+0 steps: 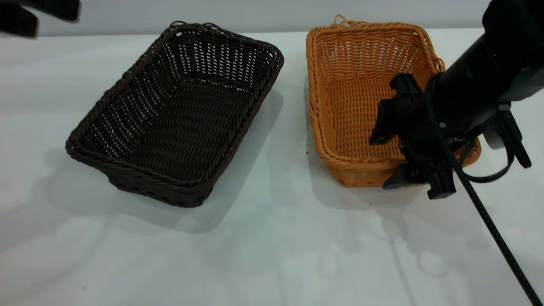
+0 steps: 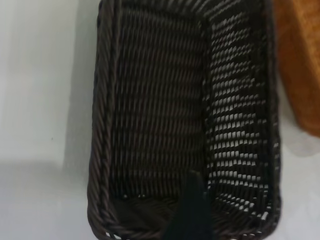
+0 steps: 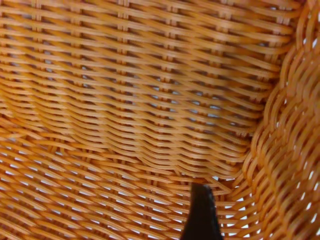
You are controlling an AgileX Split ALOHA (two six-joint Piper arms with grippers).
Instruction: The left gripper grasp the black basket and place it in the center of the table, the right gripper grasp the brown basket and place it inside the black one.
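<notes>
1. The black basket (image 1: 178, 114) sits on the table (image 1: 263, 238) left of middle, empty, resting free; its placing is still to come.
2. The brown basket (image 1: 361, 97) stands just beside it, apart, not yet inside.
3. The right gripper (image 1: 389, 161) straddles the brown basket's near rim, fingers spread, one inside and one outside, not clamped.
4. The left gripper (image 1: 25, 17) hangs up at the far left corner; I cannot tell its fingers.
5. Left to do: place the black basket; close, lift, nest the brown one.

We see even, fairly bright light on the plain white matte surface (image 1: 263, 238), with soft shadows beside the dark woven wicker basket (image 1: 178, 114) and the orange-tan wicker basket (image 1: 361, 97). The left wrist view is blurred; the right wrist view is sharper.
</notes>
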